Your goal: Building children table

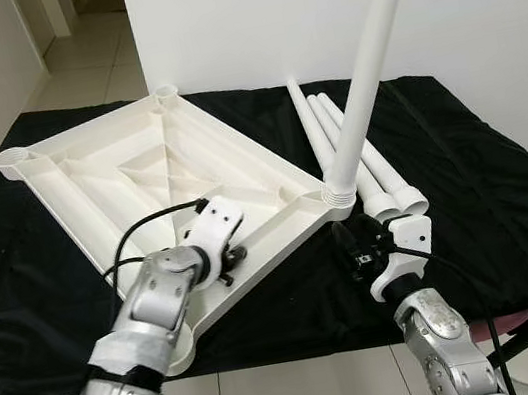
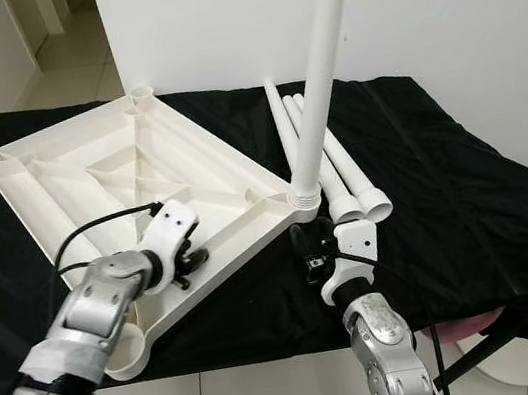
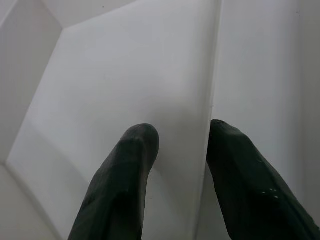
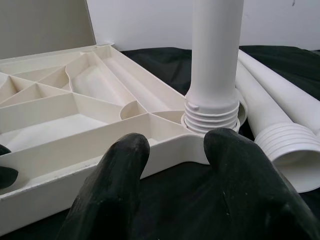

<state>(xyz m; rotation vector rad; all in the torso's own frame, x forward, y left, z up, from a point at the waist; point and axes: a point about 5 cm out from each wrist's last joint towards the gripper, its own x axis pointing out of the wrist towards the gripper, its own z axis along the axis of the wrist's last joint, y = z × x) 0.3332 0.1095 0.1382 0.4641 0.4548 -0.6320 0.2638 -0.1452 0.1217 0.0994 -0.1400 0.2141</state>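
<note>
Your white ribbed plastic tabletop (image 1: 149,176) lies upside down on the black cloth (image 1: 506,187), one white tube leg (image 1: 364,69) standing in its near-right corner socket.

Your left gripper (image 1: 232,260) straddles an inner rib of the tabletop, one finger (image 3: 125,175) on each side of it. Your right gripper (image 4: 172,165) sits spread just in front of the leg's threaded base, touching nothing. Three loose white tube legs (image 1: 365,165) lie just beside that corner. You have no readable writing or labels.

I see a black cloth (image 1: 506,187) draped over the work surface, white wall (image 1: 244,18) behind, pale floor tiles (image 1: 91,69) beyond
</note>
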